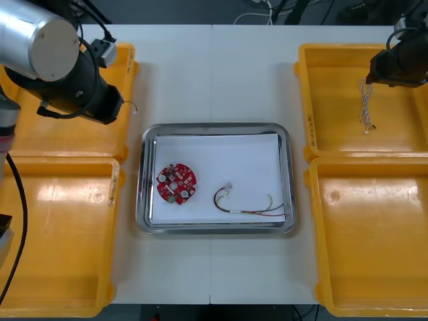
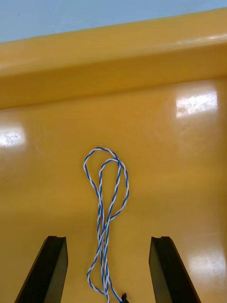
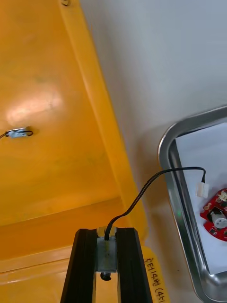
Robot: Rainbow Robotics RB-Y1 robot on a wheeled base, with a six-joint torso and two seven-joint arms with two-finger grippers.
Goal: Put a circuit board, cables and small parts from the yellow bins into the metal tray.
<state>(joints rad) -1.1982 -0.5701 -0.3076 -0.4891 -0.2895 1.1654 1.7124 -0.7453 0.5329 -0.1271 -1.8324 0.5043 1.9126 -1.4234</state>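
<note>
My left gripper is shut on the metal end of a black cable. The cable arches from the fingers toward the metal tray, and its white plug hangs over the rim. This gripper is above the inner wall of the far left yellow bin. My right gripper stands open over the far right yellow bin. A twisted blue and white cable lies on the bin floor between its fingers. In the tray lie a red circuit board and a red and yellow cable.
A small metal part with a short wire lies on the floor of the far left bin. The two near yellow bins flank the tray. White paper lines the tray, bare at its far half.
</note>
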